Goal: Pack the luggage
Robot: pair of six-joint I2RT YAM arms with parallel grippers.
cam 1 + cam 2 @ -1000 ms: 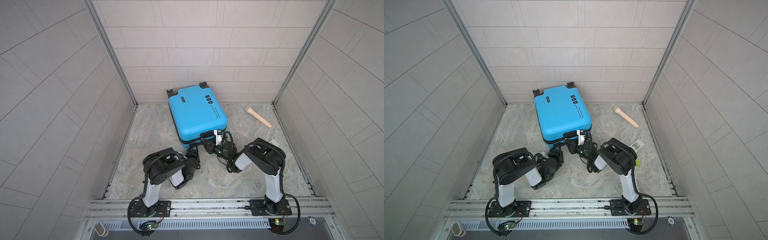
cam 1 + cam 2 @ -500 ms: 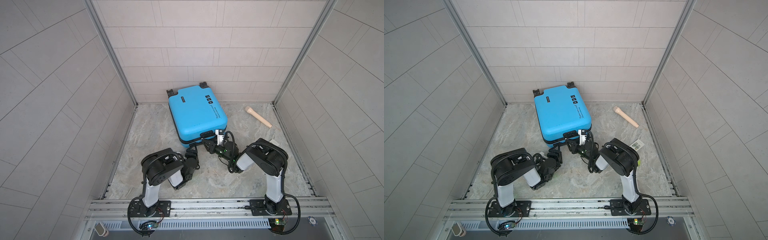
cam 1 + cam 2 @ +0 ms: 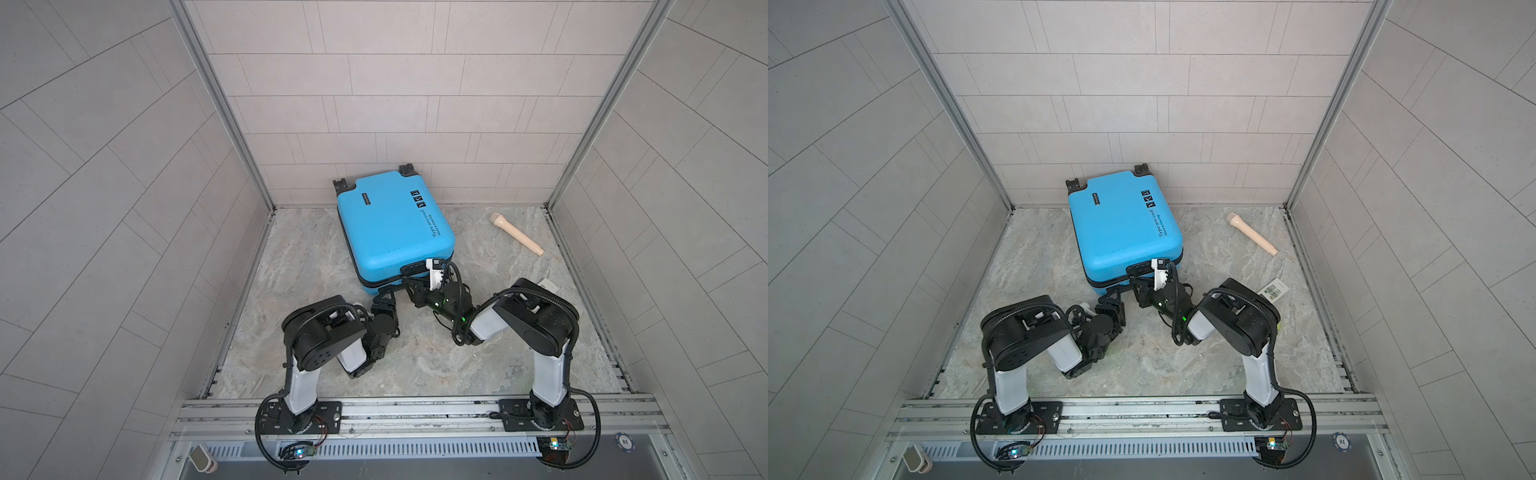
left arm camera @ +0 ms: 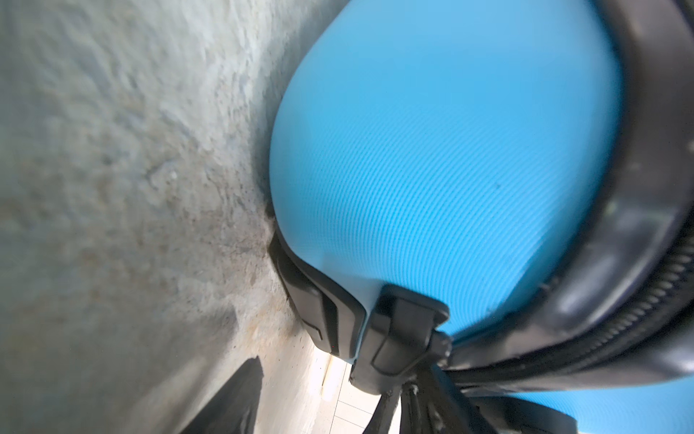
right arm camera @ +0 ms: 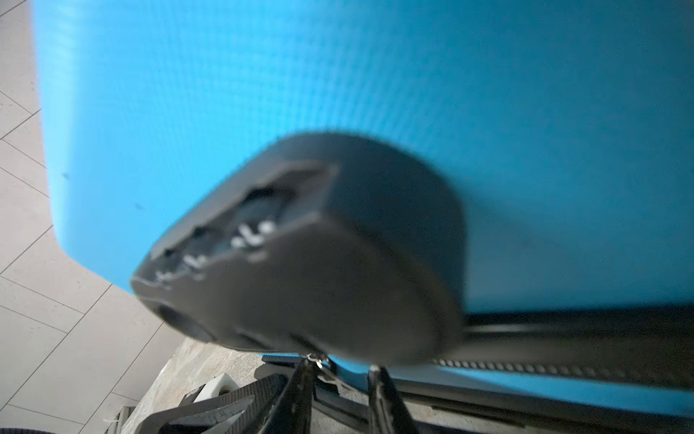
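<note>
Right tool (image 5: 341, 370) shifted, narrowly parted at luggage (image 3: 390, 228) on marbled floor (image 3: 316, 257); left tool (image 3: 384, 296) gapes; walls (image 3: 374, 104) tiled.

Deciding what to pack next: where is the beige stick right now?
In both top views the beige stick lies on the floor at the back right, to the right of the blue luggage and apart from it.

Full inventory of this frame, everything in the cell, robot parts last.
Bright-blue hard-shell suitcase: 1, blue with black trim, lying flat at back middle of floor.
Beige tapered stick: 1, beige, on floor right of suitcase.
White barcode tag: 1, white, on floor behind right arm.
Round numbered chip: 1, blue-white, front rail's right end.
Left gripper: 1, black, open, at suitcase's near edge.
Right gripper: 1, black, jaws slightly apart, at suitcase's zipper.
</note>
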